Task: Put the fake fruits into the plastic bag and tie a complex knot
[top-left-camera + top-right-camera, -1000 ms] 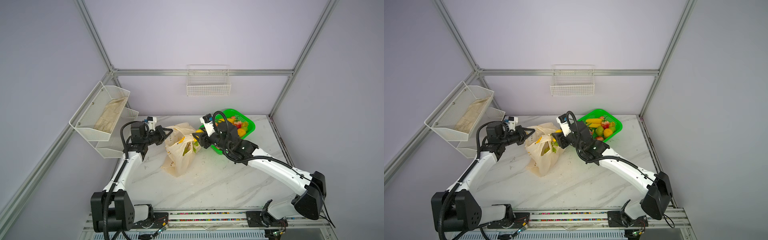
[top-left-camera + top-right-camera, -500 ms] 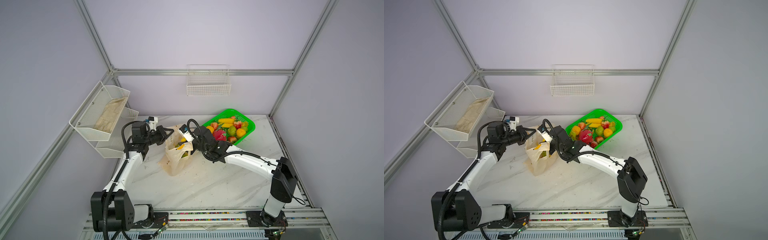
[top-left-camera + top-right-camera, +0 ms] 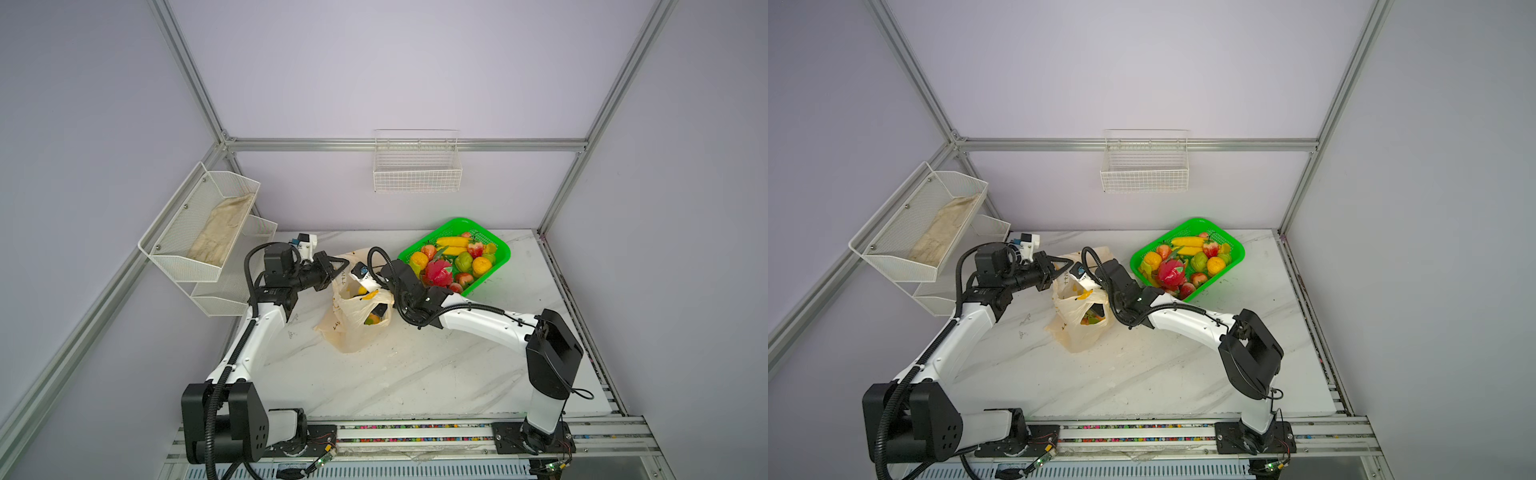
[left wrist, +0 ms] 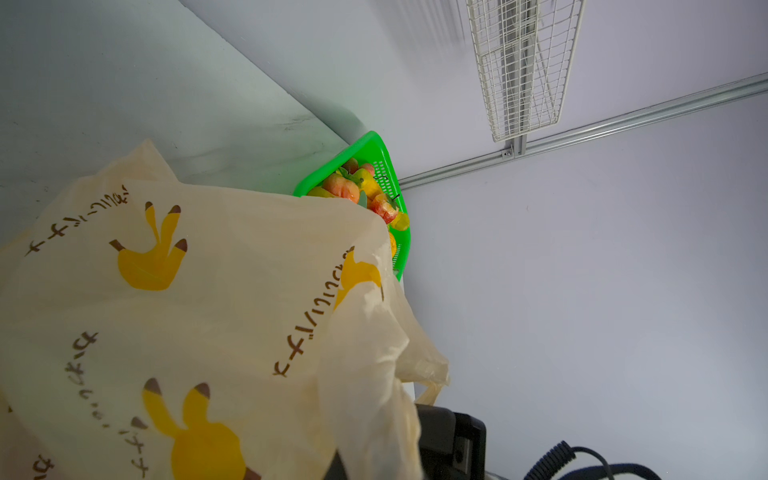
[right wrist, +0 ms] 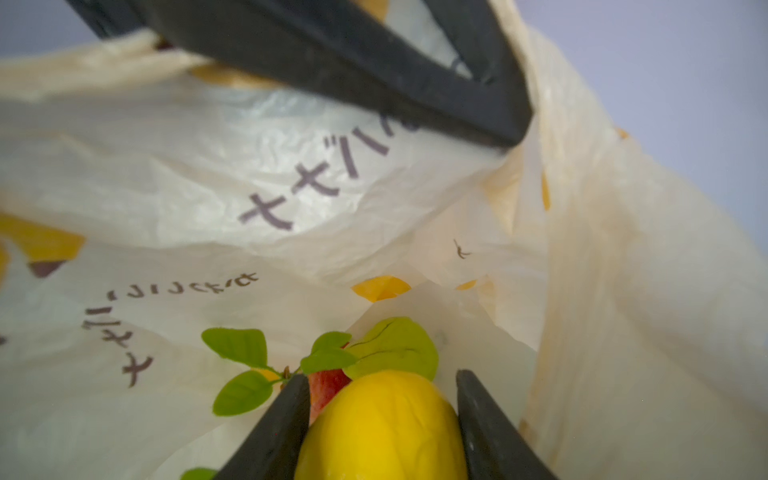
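2 claws are meeting at the thin cream-beige plastic carrier bag with banana prints (image 3: pixel 349 328), which is standing mid-table in both top views, just beside the bright green mesh-sided plastic basket (image 3: pixel 500 257). The left gripper (image 3: pixel 343 264) is pinching the bag's rim tight and holding the mouth up, while the right gripper (image 3: pixel 376 312) is dipping inside. Loads of glossy fake fruits (image 3: pixel 453 262) are sitting in the basket, so I'm reckoning we're early in the loading step and tying is a long way off. Plenty of bare white marble tabletop (image 3: pixel 415 365) is lying in front of the bag. The white mesh wall shelf (image 3: pixel 199 232) is crowding the left arm's side.

Left wrist view: the bag is draping right across the lens, with the basket peeking out behind it. The claw itself is hidden here.

Right wrist view: the right claw is gripping a glossy yellow plastic fruit (image 5: pixel 382 432) at a middling width, over a red fruit with green leaves (image 5: pixel 328 388) lying lower down. Next move, I'm guessing: let go, then back straight out. The bag walls are closing in on every side, so the film could snag.
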Tool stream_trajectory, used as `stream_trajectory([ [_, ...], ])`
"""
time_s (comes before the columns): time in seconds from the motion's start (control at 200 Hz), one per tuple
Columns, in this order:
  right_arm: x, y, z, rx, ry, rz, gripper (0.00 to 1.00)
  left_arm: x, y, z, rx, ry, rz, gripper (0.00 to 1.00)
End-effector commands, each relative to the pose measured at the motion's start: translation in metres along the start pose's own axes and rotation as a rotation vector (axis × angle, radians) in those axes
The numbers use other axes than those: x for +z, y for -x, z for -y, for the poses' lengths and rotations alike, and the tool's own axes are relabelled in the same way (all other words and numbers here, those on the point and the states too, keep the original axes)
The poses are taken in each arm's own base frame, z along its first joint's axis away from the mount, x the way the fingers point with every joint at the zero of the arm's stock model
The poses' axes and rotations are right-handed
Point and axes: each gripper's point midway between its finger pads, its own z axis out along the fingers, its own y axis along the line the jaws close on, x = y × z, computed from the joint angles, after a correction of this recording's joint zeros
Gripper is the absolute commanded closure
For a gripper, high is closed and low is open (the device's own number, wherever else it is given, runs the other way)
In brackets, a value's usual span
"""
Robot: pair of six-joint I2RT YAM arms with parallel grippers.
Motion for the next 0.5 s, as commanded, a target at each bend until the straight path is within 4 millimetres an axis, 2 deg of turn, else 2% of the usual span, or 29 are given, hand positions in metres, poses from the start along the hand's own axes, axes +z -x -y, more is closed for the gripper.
stream_trajectory([
  [0.0,0.01,-0.008,-0.006,0.01,0.018,0.006,0.53,0.002,-0.004,0.001,0.007,-0.024,-0.009,1.0],
  [0.225,0.011,-0.018,-0.003,0.063,0.024,-0.011,0.41,0.001,-0.003,0.0,0.007,-0.022,-0.006,1.0],
  [0.495,-0.013,-0.004,-0.001,0.092,0.043,0.031,0.28,0.001,-0.003,-0.001,0.005,-0.02,-0.005,1.0],
])
